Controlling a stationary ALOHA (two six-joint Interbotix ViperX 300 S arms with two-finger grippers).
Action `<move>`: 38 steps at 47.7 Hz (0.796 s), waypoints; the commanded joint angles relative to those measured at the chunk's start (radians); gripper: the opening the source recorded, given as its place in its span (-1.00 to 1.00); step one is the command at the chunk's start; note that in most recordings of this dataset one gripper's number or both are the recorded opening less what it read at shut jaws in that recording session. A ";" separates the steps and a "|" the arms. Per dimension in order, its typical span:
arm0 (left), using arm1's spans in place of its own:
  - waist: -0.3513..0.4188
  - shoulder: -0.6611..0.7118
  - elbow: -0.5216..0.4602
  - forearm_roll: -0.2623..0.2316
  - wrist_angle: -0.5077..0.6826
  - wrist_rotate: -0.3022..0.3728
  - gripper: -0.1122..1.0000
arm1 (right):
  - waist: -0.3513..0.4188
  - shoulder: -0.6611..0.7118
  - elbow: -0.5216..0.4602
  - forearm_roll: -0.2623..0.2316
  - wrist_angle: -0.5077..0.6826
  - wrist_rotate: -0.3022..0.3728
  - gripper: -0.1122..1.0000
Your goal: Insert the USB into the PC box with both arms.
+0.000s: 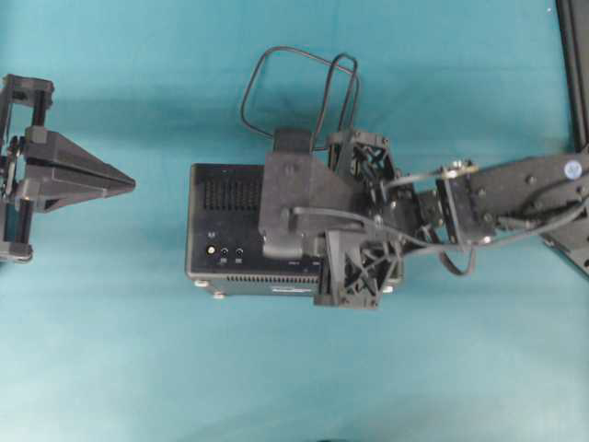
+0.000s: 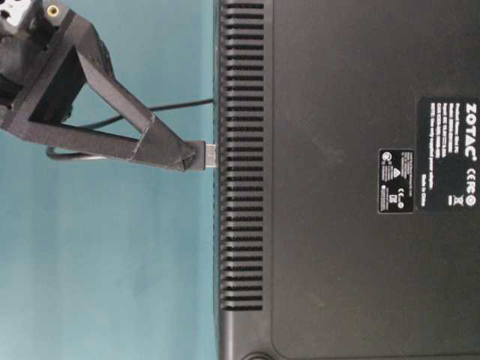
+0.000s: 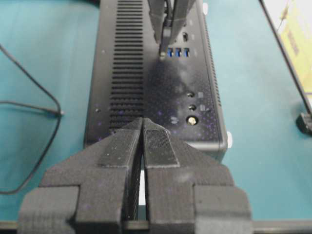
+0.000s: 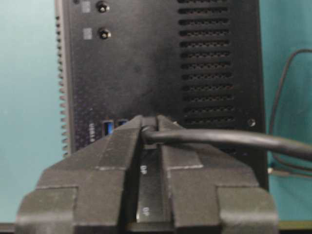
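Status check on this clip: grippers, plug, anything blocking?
Right gripper shut on black USB plug, metal tip at blue ports of black PC box. Left gripper shut, empty, clear of box. No obstruction seen.

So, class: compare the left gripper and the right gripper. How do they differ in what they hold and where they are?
The right gripper is shut on the USB plug, while the left gripper is shut on nothing. The right gripper is over the PC box at its blue ports; the left gripper sits off the box's end. Both are black and wedge-shaped.
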 commanded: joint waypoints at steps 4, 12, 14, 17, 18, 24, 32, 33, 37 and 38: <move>-0.003 0.002 -0.015 0.002 -0.009 0.000 -0.80 | -0.005 -0.008 -0.008 0.002 0.006 -0.014 -0.65; -0.003 0.002 -0.014 0.002 -0.011 0.000 -0.80 | 0.026 0.005 -0.018 0.028 0.005 -0.012 -0.65; -0.003 0.002 -0.014 0.002 -0.011 0.000 -0.80 | 0.034 0.009 -0.021 0.035 0.006 -0.012 -0.65; -0.003 0.002 -0.014 0.003 -0.011 0.000 -0.80 | 0.043 0.015 -0.025 0.040 0.006 -0.014 -0.65; -0.002 0.002 -0.014 0.002 -0.011 0.000 -0.80 | 0.044 0.015 -0.025 0.038 0.006 -0.012 -0.65; -0.003 0.002 -0.014 0.003 -0.011 0.000 -0.80 | 0.038 0.011 -0.026 0.034 0.003 -0.011 -0.65; -0.003 0.002 -0.014 0.003 -0.011 -0.002 -0.80 | 0.028 -0.002 -0.025 0.025 0.003 -0.011 -0.64; -0.003 0.002 -0.014 0.003 -0.011 -0.002 -0.80 | 0.029 -0.003 -0.025 0.025 0.003 -0.011 -0.64; -0.002 0.002 -0.014 0.003 -0.011 -0.002 -0.80 | 0.028 -0.006 -0.025 0.023 0.002 -0.009 -0.61; -0.002 0.002 -0.014 0.002 -0.009 -0.002 -0.80 | 0.028 -0.008 -0.026 0.023 0.002 -0.009 -0.60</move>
